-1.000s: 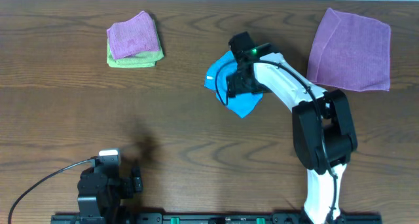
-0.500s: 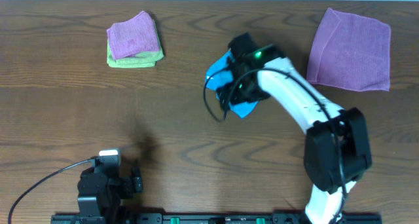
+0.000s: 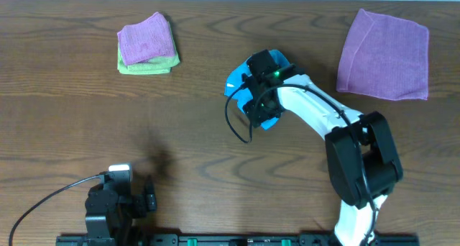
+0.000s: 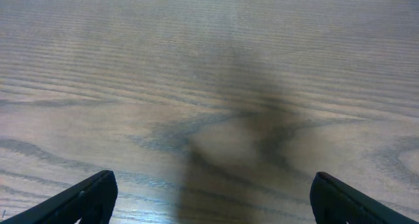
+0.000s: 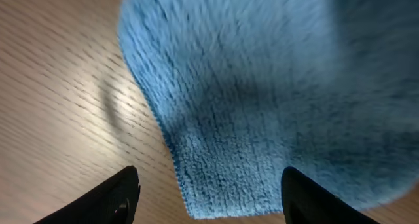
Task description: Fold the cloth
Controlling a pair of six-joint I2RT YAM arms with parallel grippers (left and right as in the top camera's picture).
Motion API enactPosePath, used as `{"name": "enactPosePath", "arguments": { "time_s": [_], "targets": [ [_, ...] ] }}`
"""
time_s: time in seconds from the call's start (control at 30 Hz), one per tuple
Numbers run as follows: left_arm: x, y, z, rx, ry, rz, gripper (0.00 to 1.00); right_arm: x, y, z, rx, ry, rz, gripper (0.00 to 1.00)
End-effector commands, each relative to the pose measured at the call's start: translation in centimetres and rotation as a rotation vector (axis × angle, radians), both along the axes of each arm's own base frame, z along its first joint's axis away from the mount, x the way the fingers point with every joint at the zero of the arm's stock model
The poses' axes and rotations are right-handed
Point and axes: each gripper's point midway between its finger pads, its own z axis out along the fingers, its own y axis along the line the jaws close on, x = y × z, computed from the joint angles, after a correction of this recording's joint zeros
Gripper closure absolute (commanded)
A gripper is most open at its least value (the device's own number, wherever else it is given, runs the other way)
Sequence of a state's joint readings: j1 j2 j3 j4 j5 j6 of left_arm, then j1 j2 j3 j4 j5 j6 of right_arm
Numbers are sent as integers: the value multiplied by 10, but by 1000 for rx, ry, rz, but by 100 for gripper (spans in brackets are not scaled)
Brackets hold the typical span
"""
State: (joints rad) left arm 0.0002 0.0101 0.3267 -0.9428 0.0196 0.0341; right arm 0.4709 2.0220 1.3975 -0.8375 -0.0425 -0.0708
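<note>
Overhead view: the cloth (image 3: 233, 83) lies bunched near the centre of the table (image 3: 72, 116), largely hidden under the right gripper (image 3: 259, 95). Right wrist view: its fingers (image 5: 118, 198) stand apart astride the cloth's rounded edge; blur leaves contact unclear. The left gripper (image 4: 209, 198), spread wide, hangs over wood, well apart.

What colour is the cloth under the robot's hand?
Bright sky blue. The cloth shows best in the right wrist view.

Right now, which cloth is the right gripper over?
The blue cloth mid-table: the right gripper straddles its edge, jaws apart. The large purple cloth lies far right; the small purple cloth sits on a green cloth far left.
</note>
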Motion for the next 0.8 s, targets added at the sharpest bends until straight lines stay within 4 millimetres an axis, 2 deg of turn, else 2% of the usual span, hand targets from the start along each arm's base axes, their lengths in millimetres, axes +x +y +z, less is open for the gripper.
{"name": "enactPosePath", "arguments": {
  "time_s": [0.0, 0.03, 0.13, 0.2, 0.23, 0.27, 0.3, 0.47, 0.63, 0.77],
  "targets": [
    [-4, 0, -17, 1, 51, -4, 5, -11, -4, -20, -49, 54, 45, 31],
    [-4, 0, -17, 1, 51, -4, 5, -12, -4, -20, -50, 55, 46, 33],
    [-4, 0, -17, 1, 51, -4, 5, -11, -3, -20, -48, 53, 48, 55],
    [-4, 0, -17, 1, 51, -4, 5, -11, -5, -22, -50, 56, 46, 62],
    [-4, 0, -17, 1, 51, -4, 5, -11, -6, -23, -52, 59, 44, 73],
    [-4, 0, -17, 1, 51, -4, 5, -11, -7, -25, -54, 63, 43, 92],
    [-4, 0, -17, 1, 51, -4, 5, -11, -7, -27, -56, 68, 42, 99],
    [-4, 0, -17, 1, 51, -4, 5, -25, -14, -22, -81, 121, 38, 99],
    [-4, 0, -17, 1, 51, -4, 5, -60, -33, 1, -139, 237, 69, 99],
    [-4, 0, -17, 1, 51, -4, 5, -69, -54, 16, -230, 254, 73, 99]
  ]
}}
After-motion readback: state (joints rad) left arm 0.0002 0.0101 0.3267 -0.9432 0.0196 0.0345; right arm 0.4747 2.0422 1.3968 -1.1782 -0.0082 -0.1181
